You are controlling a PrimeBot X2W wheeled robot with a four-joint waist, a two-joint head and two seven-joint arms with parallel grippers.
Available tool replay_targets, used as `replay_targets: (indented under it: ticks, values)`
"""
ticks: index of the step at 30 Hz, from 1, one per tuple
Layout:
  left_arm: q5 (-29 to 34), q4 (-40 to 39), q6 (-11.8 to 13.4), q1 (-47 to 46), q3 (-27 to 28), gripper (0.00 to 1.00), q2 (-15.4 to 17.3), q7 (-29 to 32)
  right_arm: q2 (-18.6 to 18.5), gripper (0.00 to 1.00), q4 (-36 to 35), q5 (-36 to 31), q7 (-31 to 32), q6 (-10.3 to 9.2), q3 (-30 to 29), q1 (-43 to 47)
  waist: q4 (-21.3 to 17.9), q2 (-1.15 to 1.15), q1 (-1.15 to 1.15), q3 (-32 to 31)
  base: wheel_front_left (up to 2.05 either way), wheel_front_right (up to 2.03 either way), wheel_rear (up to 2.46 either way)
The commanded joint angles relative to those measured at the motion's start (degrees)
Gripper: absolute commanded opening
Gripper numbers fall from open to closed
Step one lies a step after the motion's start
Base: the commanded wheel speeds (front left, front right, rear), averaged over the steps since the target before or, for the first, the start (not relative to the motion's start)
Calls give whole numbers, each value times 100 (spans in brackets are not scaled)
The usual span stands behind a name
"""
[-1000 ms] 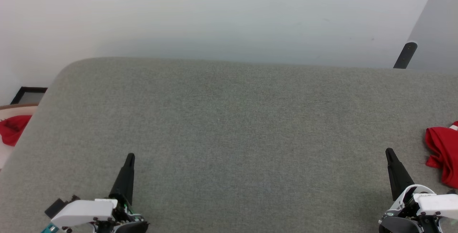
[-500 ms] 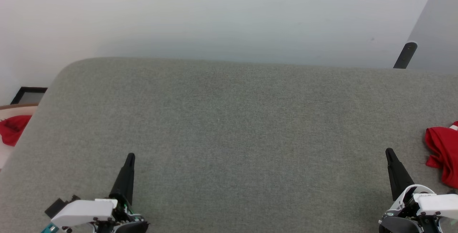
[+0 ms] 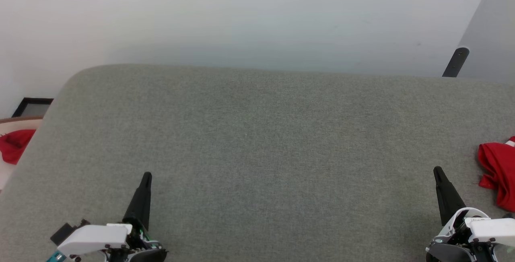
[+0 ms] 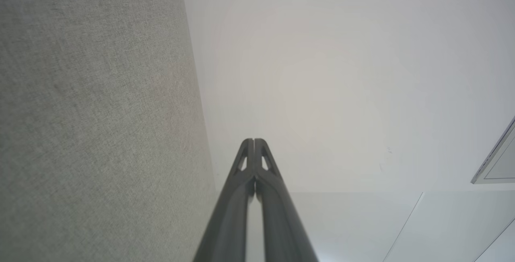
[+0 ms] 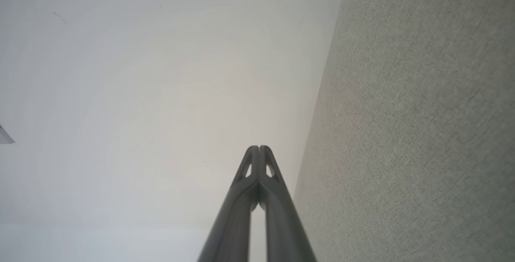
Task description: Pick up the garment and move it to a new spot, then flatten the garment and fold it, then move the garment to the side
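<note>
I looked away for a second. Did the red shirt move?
No. The red shirt lies at the same spot below and right of the dark post as before.

Garment [image 3: 499, 165] cut off at right edge.

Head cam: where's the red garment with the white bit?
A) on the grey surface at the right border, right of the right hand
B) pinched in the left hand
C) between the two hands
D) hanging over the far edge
A: the garment lies crumpled on the grey surface at the picture's right border, just right of the right hand and apart from it; that hand is shut on nothing.
</note>
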Motion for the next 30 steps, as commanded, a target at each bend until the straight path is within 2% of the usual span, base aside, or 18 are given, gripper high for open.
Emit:
replay_targets:
  ticks: [1,30]
  values:
    - [15,8,-30,-61,21,0,-11,7,20,0,1,23,0,2,5,-18,0,0,0,0,0,0,0]
    - [30,8,-30,-62,32,0,-18,12,20,0,1,24,-1,2,6,-18,0,0,0,0,0,0,0]
